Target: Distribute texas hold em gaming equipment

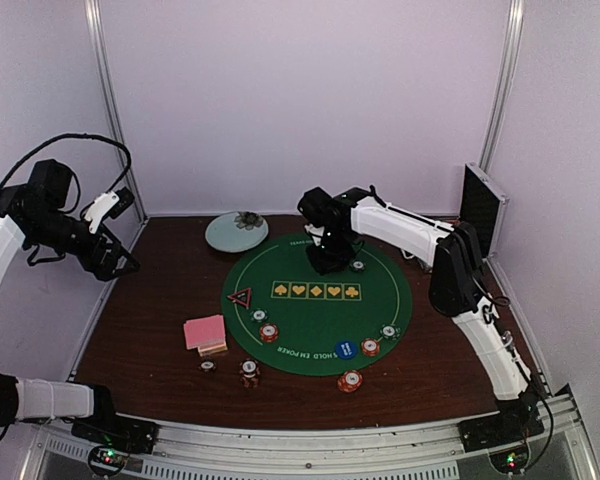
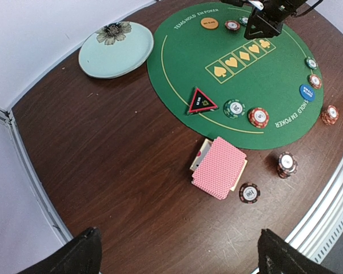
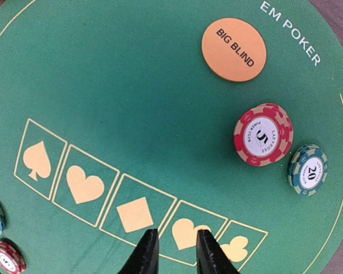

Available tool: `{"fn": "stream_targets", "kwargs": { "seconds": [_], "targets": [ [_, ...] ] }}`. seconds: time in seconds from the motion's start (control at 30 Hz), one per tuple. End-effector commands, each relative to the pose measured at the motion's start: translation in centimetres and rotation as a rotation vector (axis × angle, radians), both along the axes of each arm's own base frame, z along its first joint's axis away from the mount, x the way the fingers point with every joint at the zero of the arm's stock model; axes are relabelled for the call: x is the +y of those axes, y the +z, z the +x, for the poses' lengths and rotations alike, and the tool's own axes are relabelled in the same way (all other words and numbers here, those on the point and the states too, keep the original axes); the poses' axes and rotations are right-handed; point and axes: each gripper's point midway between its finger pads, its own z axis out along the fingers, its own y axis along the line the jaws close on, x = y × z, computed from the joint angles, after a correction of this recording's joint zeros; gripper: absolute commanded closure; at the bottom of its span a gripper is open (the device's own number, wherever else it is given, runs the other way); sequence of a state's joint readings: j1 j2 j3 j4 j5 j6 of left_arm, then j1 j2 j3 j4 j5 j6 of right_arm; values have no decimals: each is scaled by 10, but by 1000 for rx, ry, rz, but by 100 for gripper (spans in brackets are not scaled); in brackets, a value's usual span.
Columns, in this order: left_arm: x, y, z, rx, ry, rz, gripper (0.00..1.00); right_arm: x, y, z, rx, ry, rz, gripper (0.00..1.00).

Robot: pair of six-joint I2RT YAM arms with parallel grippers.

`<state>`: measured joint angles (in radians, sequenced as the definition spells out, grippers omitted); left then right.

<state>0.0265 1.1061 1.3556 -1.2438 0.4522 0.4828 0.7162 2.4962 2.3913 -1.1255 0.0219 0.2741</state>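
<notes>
Texas hold'em gear is lying spread across a round green mat (image 1: 320, 320) and the dark wooden table (image 1: 150, 300) around it. We are seeing the pink-backed playing cards (image 1: 205, 332) resting on bare wood just off the mat's left edge. The red-black triangle marker (image 1: 241, 298) is sitting on that rim, and the blue disc button (image 1: 346, 349) is lying near the mat's front edge among striped chips.

The right wrist camera is giving us what the arm is blocking from above: the orange disc button (image 3: 234, 49) reading BIG BLIND, with a red chip (image 3: 263, 134) marked 5 and a green chip (image 3: 307, 169) marked 20 just beside each other. The left wrist camera is showing the card pile sitting askew, a paler card edge peeking out beneath. Only the overhead view is taking in the silver-and-black case (image 1: 480, 205), standing against the right wall. The pale blue-green plate (image 1: 236, 231) is sitting at the table's far side, and plain white walls (image 1: 280, 100) with metal posts are enclosing the scene.

The left gripper (image 2: 177, 234) is hanging high over the table's left side, its fingers spread wide and gripping nothing, the cards lying well apart ahead of it. The right gripper (image 3: 174, 248) is hovering over the mat's row of yellow suit boxes, its fingers parted by only a narrow gap and holding nothing. The orange button and its two chips are lying beyond the tips, clear of them
</notes>
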Motion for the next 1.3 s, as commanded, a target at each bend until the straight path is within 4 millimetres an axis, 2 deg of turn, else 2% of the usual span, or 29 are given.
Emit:
{"fn": "stream_targets", "kwargs": {
  "seconds": [0.0,0.13,0.27,0.33,0.43,0.47,0.57,0.67,0.87,1.03,1.27],
  "targets": [
    [2,-1,0,-11,-7,12,2,31,36,-23,-66,58,47,70],
    [1,-2,0,-6,-9,3,2,54,65,-65,-126,126,70,63],
    [0,-2,-1,-7,-14,0,2,80,84,-122,-131,211,104,62],
    [0,-2,-2,-9,-13,1,3,99,83,-159,-104,281,118,58],
    [-1,-2,-3,-12,-18,-2,2,121,70,-205,-50,373,133,43],
    [-1,-2,-4,-12,-18,-4,2,126,64,-216,-38,395,130,36],
    [-3,-1,-4,-10,-20,-13,2,143,44,-244,10,460,119,23],
    [-2,1,-5,-16,-19,-13,3,155,26,-258,51,510,105,16],
    [-1,2,-6,-19,-19,-3,2,168,7,-264,76,564,66,9],
    [-1,3,-5,-21,-21,-3,2,171,-3,-261,76,574,33,9],
    [0,3,-4,-21,-20,4,2,171,-13,-262,88,581,17,16]
  ]
}}
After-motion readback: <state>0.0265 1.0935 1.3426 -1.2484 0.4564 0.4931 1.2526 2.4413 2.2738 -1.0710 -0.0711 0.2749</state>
